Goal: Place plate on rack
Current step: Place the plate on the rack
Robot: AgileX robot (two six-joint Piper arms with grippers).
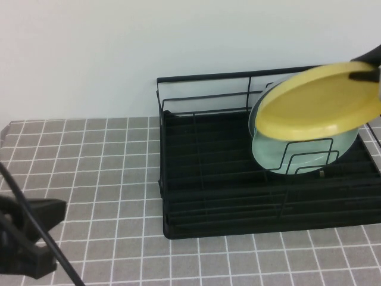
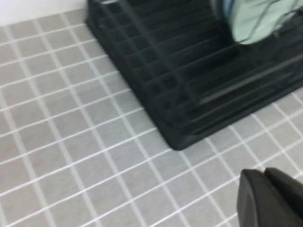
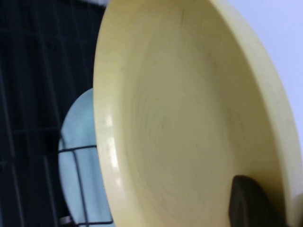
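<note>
Right gripper [image 1: 372, 70] pinched thinly on rim of stiff, light, likely slippery yellow plate [image 1: 321, 101], tilted above pale green plate [image 1: 297, 152] in black wire dish rack [image 1: 202, 179]; left gripper [image 1: 27, 238] shut, parked on tiles

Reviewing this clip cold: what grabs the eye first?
The yellow plate, tilted in the air over the black rack's right end, pinched at its rim by the right gripper. Under it a pale green plate stands in the dividers. The left gripper sits shut, low on the table's left.
</note>
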